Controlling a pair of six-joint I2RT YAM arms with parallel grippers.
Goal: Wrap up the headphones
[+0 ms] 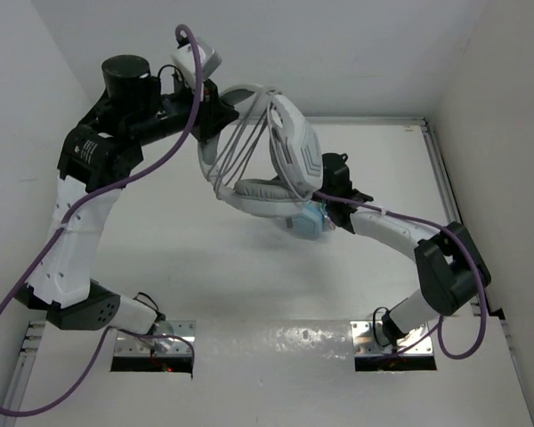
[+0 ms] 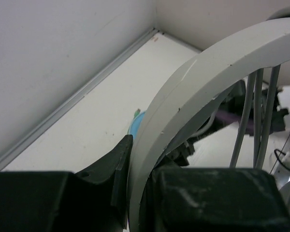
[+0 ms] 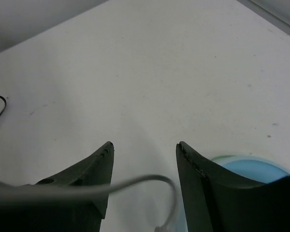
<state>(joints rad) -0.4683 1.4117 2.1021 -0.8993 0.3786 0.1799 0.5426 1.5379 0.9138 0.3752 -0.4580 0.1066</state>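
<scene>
Clenched on the white headband (image 2: 183,101) with the left gripper (image 2: 140,169), one black finger (image 2: 118,159) on each side and the band pressed between. Spread wide at the right gripper (image 3: 145,145), grasping nothing. One loop of thin grey cable (image 3: 150,180) loose in the gap, crossing one finger (image 3: 92,166) and curling down. Beneath the other finger, one light blue object (image 3: 251,170), partly hidden.

Further out: one pair of headphones (image 1: 280,156), raised over the far middle of the table (image 1: 249,276), between the two grippers. Two ear cups (image 1: 294,147) counted from above, with one grey pad (image 1: 260,189) facing up. Three cable strands seen behind the headband from the left wrist. Several more stretched across the band from above, exact count unclear. The lower cup is clear of the table.

At the edges: three walls (image 1: 481,80), left, back and right, closing the table in. One metal strip (image 2: 87,92) along the foot of the wall, seen past the left gripper. Broad white tabletop between the headphones and the near edge, and a narrower band out to the right wall
</scene>
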